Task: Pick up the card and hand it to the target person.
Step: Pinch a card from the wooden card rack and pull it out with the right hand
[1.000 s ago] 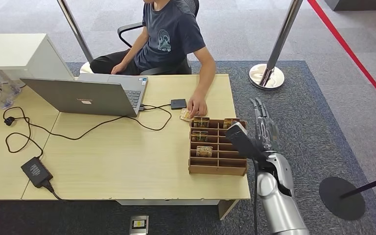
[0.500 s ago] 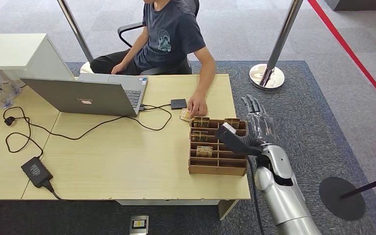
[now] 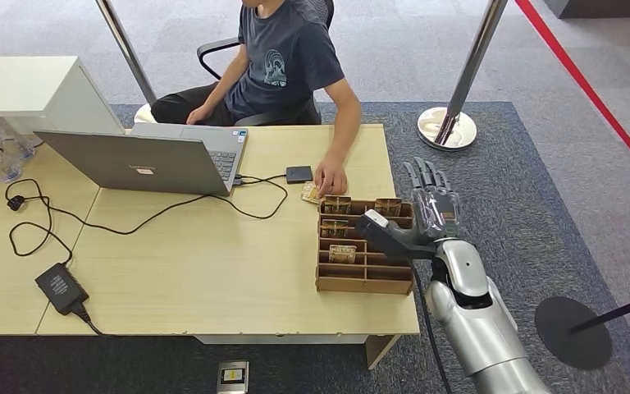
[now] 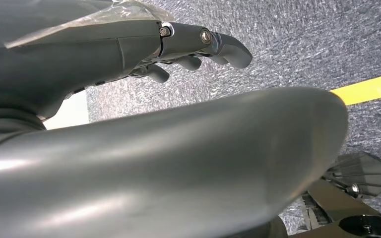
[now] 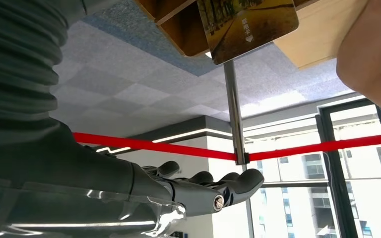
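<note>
Head view: the right robot hand (image 3: 428,215) floats just off the right side of the wooden box (image 3: 364,282) on the table (image 3: 197,271). Its fingers are spread wide and it holds nothing, so it looks ready to reach in. The box has little slots that keep the cards standing up, which makes them easy to pinch. One card (image 3: 389,206) stands in a back slot, just beside the thumb (it seems the nearest one to take). The person (image 3: 287,57) sits at the far side of the table with a hand (image 3: 329,177) resting by the box, close enough to take a card. In the left wrist view, the left robot hand (image 4: 188,47) hangs over the carpet with loose, empty fingers.
</note>
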Available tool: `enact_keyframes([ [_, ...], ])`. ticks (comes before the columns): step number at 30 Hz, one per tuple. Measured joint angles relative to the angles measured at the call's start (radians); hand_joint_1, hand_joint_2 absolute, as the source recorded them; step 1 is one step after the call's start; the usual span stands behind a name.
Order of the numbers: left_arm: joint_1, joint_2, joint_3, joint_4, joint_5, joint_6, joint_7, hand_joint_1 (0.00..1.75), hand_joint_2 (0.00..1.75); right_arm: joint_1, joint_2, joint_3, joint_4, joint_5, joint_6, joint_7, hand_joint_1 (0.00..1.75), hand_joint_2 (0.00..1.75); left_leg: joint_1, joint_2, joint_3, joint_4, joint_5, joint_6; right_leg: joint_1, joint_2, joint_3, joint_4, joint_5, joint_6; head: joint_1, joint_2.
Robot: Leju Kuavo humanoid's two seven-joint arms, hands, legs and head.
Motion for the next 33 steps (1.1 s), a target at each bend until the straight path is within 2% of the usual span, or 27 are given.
enact_keyframes([
  [24, -0.013, 0.0, -0.001, 0.0, 0.0, -0.001, -0.005, 0.0, 0.0, -0.052, 0.011, 0.068, -0.043, -0.021, 0.033, 0.005, 0.0, 1.75, 0.0, 0.0, 0.0, 0.0, 0.0, 0.0, 0.0, 0.0, 0.0, 0.0, 0.0, 0.0, 0.0, 0.0],
  [26, -0.016, 0.0, -0.001, 0.0, -0.001, -0.002, 0.0, 0.0, 0.0, -0.06, 0.014, 0.069, -0.031, -0.023, 0.034, 0.008, 0.06, 1.75, 0.0, 0.0, 0.0, 0.0, 0.0, 0.0, 0.0, 0.0, 0.0, 0.0, 0.0, 0.0, 0.0, 0.0],
  [30, -0.017, 0.0, -0.002, 0.0, -0.003, -0.003, 0.01, 0.0, 0.0, -0.083, 0.024, 0.069, 0.011, -0.024, 0.043, 0.02, 1.39, 1.75, 0.0, 0.0, 0.0, 0.0, 0.0, 0.0, 0.0, 0.0, 0.0, 0.0, 0.0, 0.0, 0.0, 0.0],
  [33, -0.017, 0.0, -0.001, 0.0, -0.001, -0.001, 0.012, 0.0, 0.0, -0.101, 0.038, 0.069, 0.051, -0.014, 0.043, 0.036, 1.41, 1.75, 0.0, 0.0, 0.0, 0.0, 0.0, 0.0, 0.0, 0.0, 0.0, 0.0, 0.0, 0.0, 0.0, 0.0],
])
